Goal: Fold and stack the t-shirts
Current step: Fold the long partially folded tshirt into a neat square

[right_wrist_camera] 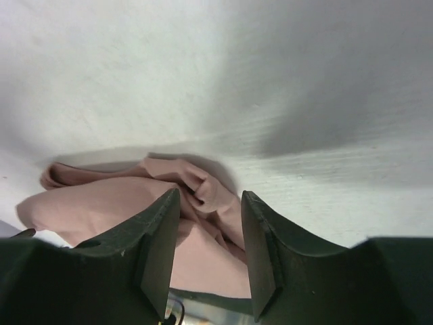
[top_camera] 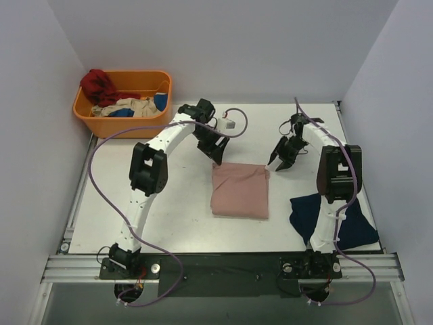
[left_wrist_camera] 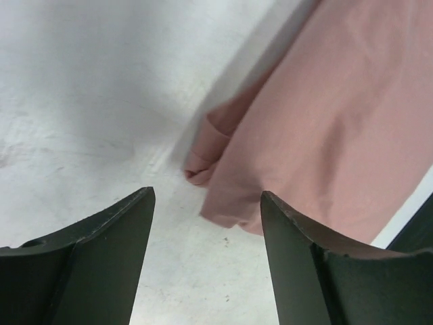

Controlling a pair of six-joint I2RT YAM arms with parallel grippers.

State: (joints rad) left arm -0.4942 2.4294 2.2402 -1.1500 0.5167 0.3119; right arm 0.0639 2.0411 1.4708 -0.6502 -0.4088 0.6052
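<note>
Navy shirt [top_camera: 301, 215]: lying flat at near right; not yet folded, I judge.
Pink shirt [top_camera: 238, 191]: folded square mid-table, likely the stack's base.
Left gripper [top_camera: 218, 154]: above its far-left corner, jaws wide, empty.
Right gripper [top_camera: 279, 161]: off its far-right corner, jaws half apart, empty.
Wrist views: I see bunched corner folds the top view hides.
Basket [top_camera: 123, 126]: far left, holding spare clothes [top_camera: 130, 106].

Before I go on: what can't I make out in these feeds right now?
Pink shirt: no chest print shows in any view; folded.
Navy shirt: top view, right arm crosses it; folded or not, unclear.
Basket: top view, heaped clothes too small to sort.
Wrist views: frame edges cut off the pink shirt.
</note>
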